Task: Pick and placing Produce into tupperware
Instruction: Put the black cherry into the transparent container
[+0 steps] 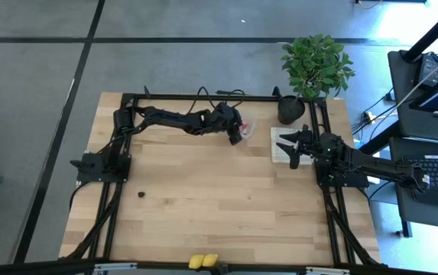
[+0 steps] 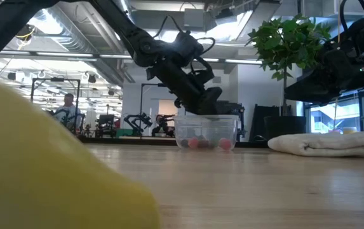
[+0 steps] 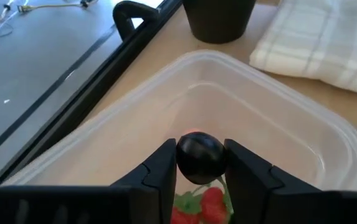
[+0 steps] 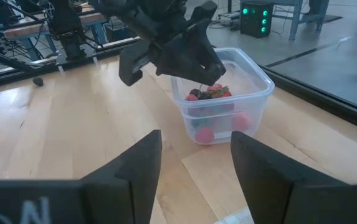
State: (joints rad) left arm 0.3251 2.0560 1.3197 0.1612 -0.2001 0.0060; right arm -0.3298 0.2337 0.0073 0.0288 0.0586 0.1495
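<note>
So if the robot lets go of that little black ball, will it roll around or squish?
It would probably drop, not roll far: the left gripper holds the dark round fruit right over the clear tupperware, whose walls should stop it. It looks smooth and round, so on bare table it might roll. It keeps its shape between the fingers, so it likely isn't squishy.

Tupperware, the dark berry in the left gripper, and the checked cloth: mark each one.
tupperware (image 4: 253,93): right wrist view, clear side wall.
dark berry (image 3: 200,157): left wrist view, its middle, held between the fingers.
checked cloth (image 3: 328,43): left wrist view, folded top surface.
</note>
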